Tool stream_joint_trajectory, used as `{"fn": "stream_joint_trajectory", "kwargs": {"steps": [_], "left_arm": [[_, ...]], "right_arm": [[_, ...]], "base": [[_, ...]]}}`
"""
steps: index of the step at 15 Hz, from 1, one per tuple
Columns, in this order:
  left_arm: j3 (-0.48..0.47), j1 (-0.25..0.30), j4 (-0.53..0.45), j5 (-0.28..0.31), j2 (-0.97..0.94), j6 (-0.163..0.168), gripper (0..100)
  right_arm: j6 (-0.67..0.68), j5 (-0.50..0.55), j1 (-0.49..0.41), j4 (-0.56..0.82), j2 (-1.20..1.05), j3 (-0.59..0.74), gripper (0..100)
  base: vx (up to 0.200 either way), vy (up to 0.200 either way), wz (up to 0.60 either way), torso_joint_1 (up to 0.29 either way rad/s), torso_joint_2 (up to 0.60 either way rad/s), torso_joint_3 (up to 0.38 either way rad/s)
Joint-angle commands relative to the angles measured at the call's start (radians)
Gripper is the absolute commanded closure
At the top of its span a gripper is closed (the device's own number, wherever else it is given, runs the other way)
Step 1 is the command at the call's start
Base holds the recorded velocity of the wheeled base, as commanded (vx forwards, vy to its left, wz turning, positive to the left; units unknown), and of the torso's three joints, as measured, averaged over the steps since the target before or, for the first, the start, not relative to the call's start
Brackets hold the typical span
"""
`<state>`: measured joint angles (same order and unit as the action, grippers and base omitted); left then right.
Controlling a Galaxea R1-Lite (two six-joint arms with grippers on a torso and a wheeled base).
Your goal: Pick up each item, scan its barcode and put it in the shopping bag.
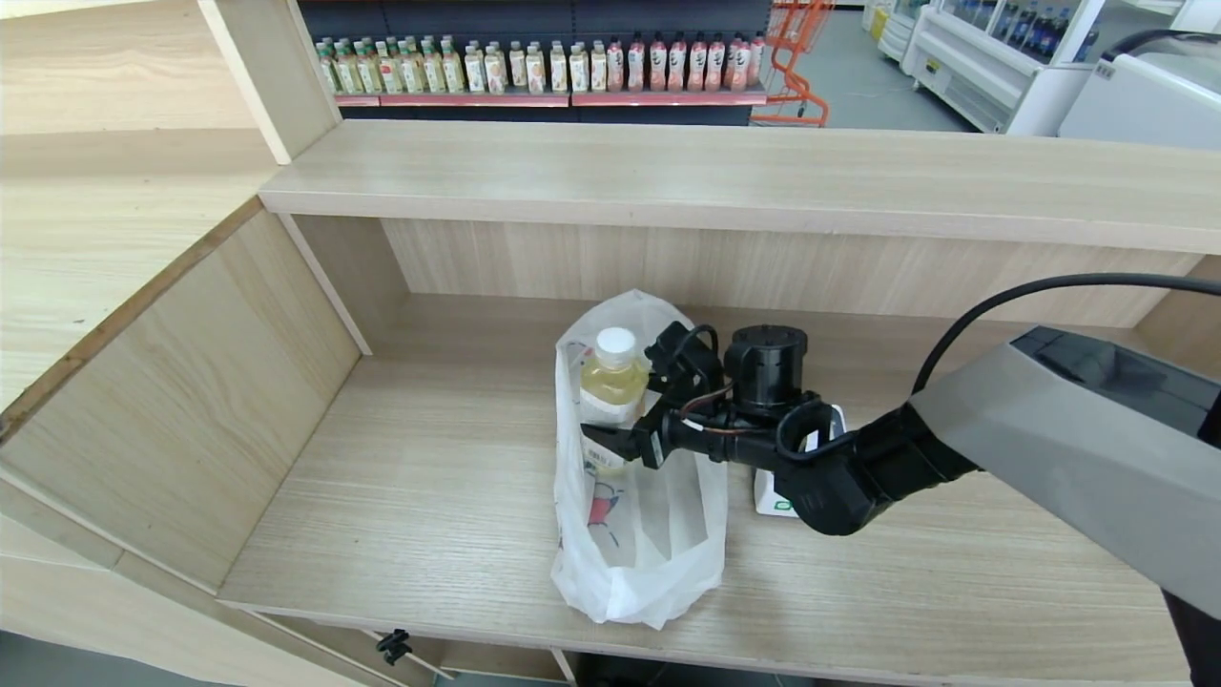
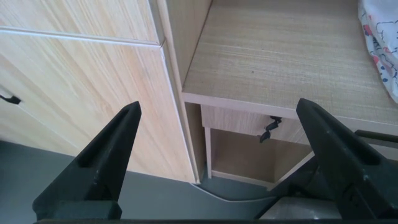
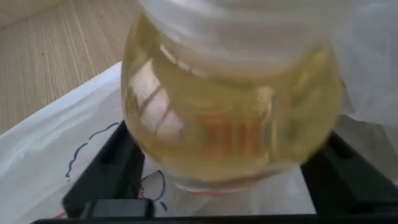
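A clear bottle of yellow drink (image 1: pixel 611 380) with a white cap stands upright inside the white plastic shopping bag (image 1: pixel 639 558) in the middle of the wooden counter. My right gripper (image 1: pixel 618 422) reaches into the bag's mouth and is open around the bottle at its labelled body. In the right wrist view the bottle (image 3: pixel 230 106) sits between the two black fingers (image 3: pixel 102 180), with the bag (image 3: pixel 56 149) behind it. My left gripper (image 2: pixel 219 106) hangs open and holds nothing, low beside the counter's front left corner. A bit of the bag (image 2: pixel 380 43) shows beyond it.
A white box with green print (image 1: pixel 775 498) lies on the counter (image 1: pixel 401 496) just right of the bag, mostly hidden by my right arm. Wooden side walls and a raised ledge (image 1: pixel 725 176) enclose the counter. A small black latch (image 2: pixel 271 127) hangs under its front edge.
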<state>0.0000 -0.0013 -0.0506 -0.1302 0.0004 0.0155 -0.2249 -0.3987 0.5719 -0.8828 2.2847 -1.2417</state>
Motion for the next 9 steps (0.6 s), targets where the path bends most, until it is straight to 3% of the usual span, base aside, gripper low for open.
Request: {"fn": "stream_joint_trajectory", "kwargs": {"steps": [1, 5, 9], "left_arm": [[0.0, 0.0, 0.0, 0.0, 0.0, 0.0, 0], [0.0, 0.0, 0.0, 0.0, 0.0, 0.0, 0], [0.0, 0.0, 0.0, 0.0, 0.0, 0.0, 0]], "right_arm": [[0.045, 0.001, -0.003, 0.001, -0.011, 0.015, 0], [0.375, -0.005, -0.017, -0.005, -0.151, 0.082, 0], [0.384, -0.008, -0.029, -0.007, -0.228, 0.191, 0]], "base": [[0.0, 0.0, 0.0, 0.0, 0.0, 0.0], [0.0, 0.0, 0.0, 0.0, 0.0, 0.0], [0.0, 0.0, 0.0, 0.0, 0.0, 0.0]]}}
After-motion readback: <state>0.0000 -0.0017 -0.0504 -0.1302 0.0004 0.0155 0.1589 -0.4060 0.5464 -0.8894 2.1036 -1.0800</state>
